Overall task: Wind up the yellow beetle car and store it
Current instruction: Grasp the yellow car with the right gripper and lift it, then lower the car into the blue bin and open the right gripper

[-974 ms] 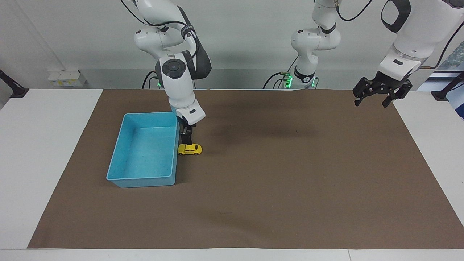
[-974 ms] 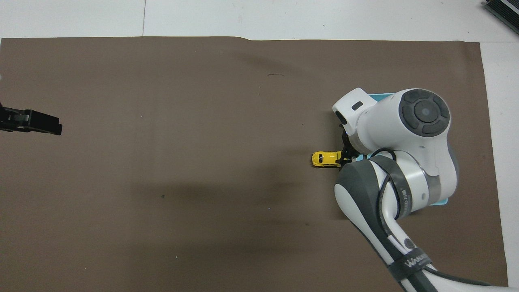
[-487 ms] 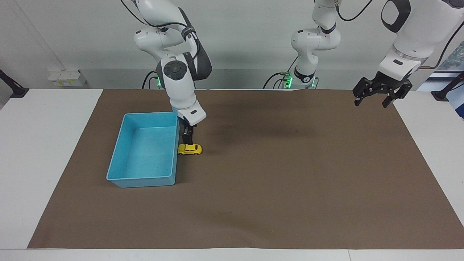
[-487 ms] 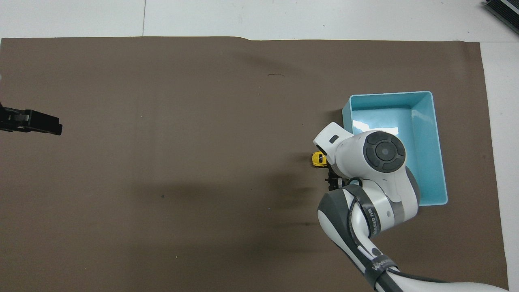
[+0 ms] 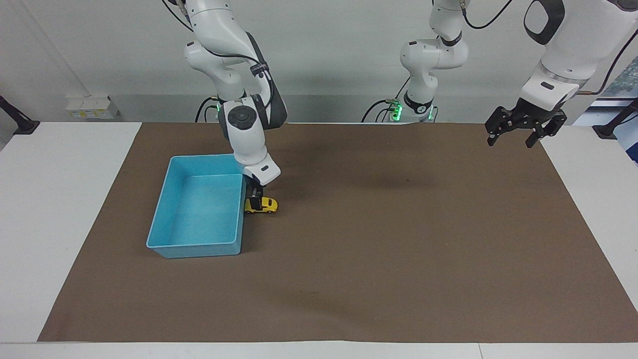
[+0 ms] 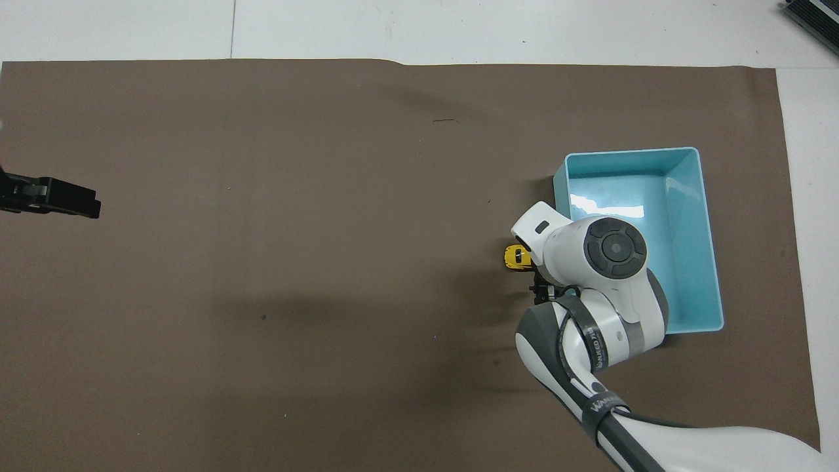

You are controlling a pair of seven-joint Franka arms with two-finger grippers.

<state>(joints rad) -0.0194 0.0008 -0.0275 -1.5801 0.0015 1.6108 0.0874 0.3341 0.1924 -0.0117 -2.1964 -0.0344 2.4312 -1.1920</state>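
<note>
A light-blue bin (image 5: 198, 207) sits on the brown mat (image 5: 379, 249) toward the right arm's end of the table, open side up, with nothing in it. Just beside its wall stands the yellow beetle car (image 5: 262, 205) on its wheels on the mat (in the overhead view only its nose shows past the arm's wrist (image 6: 516, 257)). The right gripper (image 5: 255, 202) is down at the car's bin-side end, fingers pointing downward; whether they are closed on the car cannot be told. Well apart, the left gripper (image 5: 526, 127) waits in the air over the mat's edge at the left arm's end, its 2 fingers spread and holding nothing.
</note>
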